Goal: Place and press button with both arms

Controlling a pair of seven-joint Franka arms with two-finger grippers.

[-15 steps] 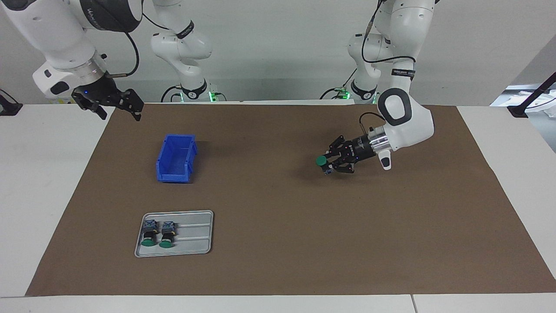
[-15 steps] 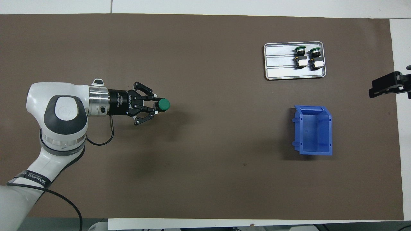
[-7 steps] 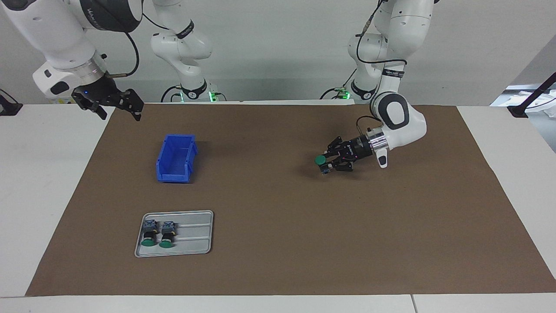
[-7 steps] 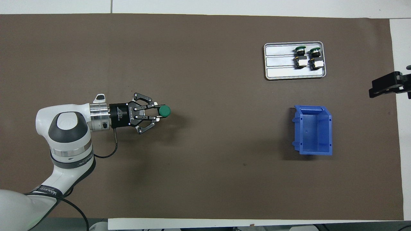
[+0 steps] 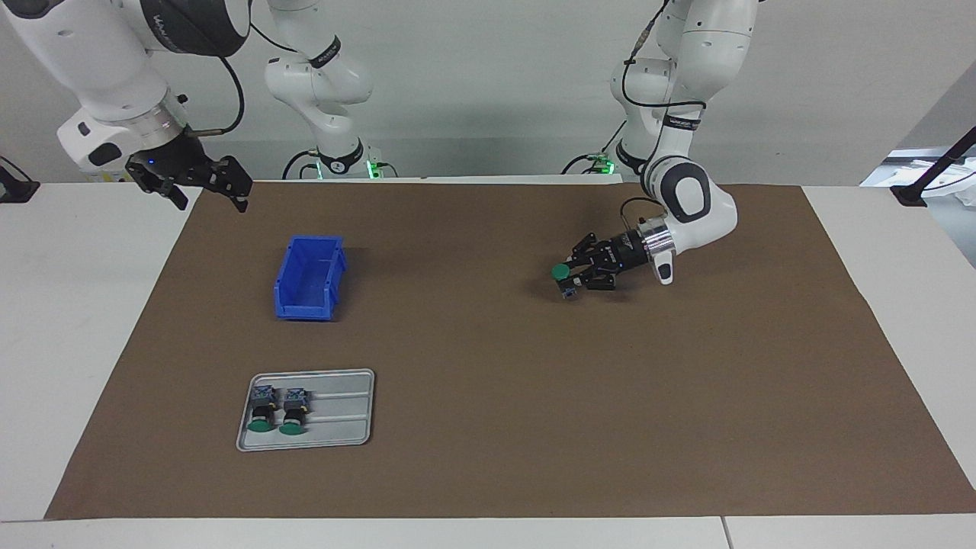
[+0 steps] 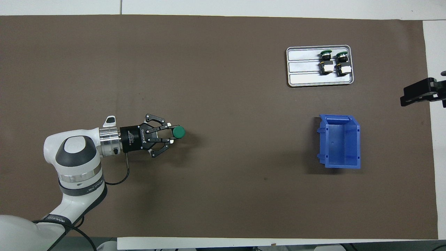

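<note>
L gripper [image 5: 573,279], black two-finger, pinching small push-button switch w/ round flat green cap [image 6: 179,132]; cap up, black body between the fingers, blue-grey block at bottom. Held low over brown paper mat [image 5: 488,457], toward L arm's end of table; cannot tell if block touches mat. White L arm [image 6: 76,164] bent low, wrist near horizontal.

R gripper [image 5: 200,183] black, fingers spread, nothing in it; up over mat edge at R arm's end, waiting. In overhead view only its tip [image 6: 418,92] shows.

Blue plastic open bin [image 5: 309,277] on mat toward R arm's end, nothing inside. Grey metal ribbed tray [image 5: 343,412] farther from robots than bin, apart from it. Two more green-capped switches [image 5: 273,408] lie on their sides side by side in tray.
</note>
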